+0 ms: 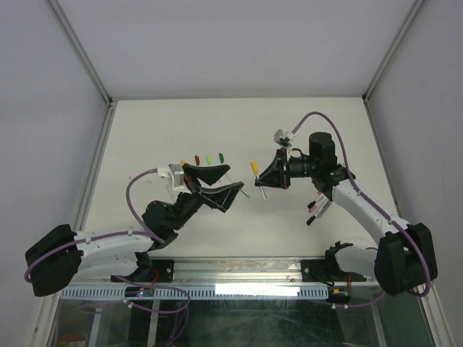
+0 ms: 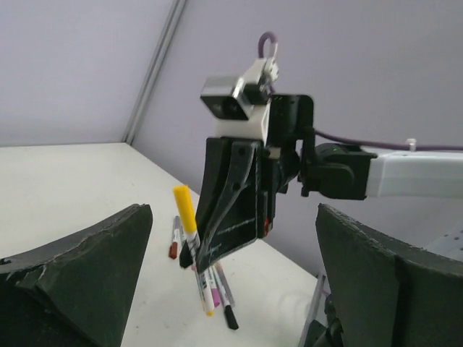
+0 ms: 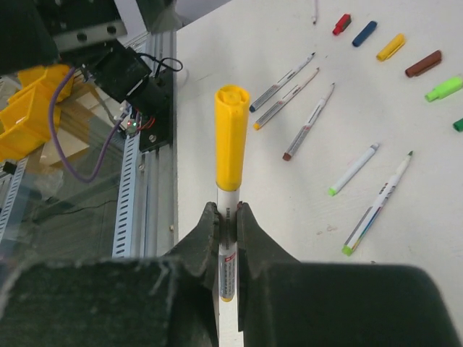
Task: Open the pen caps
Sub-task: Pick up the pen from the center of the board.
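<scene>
Two grippers are facing each other over the table point(image 1: 304, 137). The right gripper point(image 3: 226, 217) is squeezing tight on a pen point(image 3: 227, 249), gripping it by the barrel, with its yellow cap point(image 3: 231, 137) on and sticking out past the fingertips. The left gripper point(image 1: 233, 181) is standing wide apart (nothing between its fingers point(image 2: 94, 253)), hanging near that cap without touching it. Loose caps point(image 3: 391, 47) are lying in a row on the table, red, blue, yellow, maroon, green, well apart from both grippers. Several uncapped pens point(image 3: 309, 121) are lying scattered near them.
</scene>
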Motion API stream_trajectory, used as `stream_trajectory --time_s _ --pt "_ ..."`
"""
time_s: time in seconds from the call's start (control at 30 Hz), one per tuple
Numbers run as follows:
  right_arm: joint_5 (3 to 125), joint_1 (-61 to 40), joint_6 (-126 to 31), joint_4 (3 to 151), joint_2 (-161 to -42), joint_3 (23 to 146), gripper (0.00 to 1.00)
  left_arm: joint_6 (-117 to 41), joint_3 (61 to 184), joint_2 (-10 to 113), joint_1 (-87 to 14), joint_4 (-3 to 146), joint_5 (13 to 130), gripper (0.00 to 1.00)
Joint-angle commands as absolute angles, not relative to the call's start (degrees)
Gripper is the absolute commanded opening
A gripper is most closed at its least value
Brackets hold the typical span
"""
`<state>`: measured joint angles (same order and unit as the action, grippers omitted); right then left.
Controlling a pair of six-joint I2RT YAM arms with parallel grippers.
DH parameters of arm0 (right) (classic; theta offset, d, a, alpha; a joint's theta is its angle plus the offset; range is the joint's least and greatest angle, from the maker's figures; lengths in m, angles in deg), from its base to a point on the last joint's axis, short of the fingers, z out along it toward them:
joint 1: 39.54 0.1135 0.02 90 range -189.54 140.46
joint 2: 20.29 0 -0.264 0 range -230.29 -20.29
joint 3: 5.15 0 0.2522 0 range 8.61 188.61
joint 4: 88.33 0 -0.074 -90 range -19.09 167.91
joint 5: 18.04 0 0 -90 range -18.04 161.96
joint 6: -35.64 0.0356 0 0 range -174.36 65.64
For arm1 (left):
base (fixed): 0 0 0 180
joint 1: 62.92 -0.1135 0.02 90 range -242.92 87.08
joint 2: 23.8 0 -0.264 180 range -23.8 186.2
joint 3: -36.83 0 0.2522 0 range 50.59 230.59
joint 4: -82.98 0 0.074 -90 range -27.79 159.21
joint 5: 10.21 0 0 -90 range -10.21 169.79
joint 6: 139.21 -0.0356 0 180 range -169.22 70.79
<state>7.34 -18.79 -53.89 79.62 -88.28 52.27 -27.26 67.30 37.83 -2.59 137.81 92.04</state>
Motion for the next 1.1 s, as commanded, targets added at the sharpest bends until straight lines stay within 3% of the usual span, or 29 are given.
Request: stream_trajectory --time_s 0.0,0.17,0.63,0.87,1.07 --pt "1.4 -19.1 -62.9 73.2 -90.0 55.4 0.00 -18.3 71.6 34.3 -8.0 123.7 79.6 0.99" --pt "-0.2 -19.1 -63.2 73.2 -90.2 55.3 0.00 -14.5 75.8 37.5 -10.4 121.5 74.1 0.90" --pt "-2.3 -19.1 -63.1 73.1 -91.0 55.3 0.00 -13.2 82.1 48.4 -11.0 121.3 72.7 0.66" --pt "-2.8 -19.1 -63.0 73.2 -91.3 55.3 0.00 -12.8 83.2 50.8 -11.4 121.2 71.1 0.39" --pt "-3.8 -18.8 -62.9 73.1 -91.4 55.3 0.00 -13.1 83.6 51.8 -11.8 121.7 70.0 0.34"
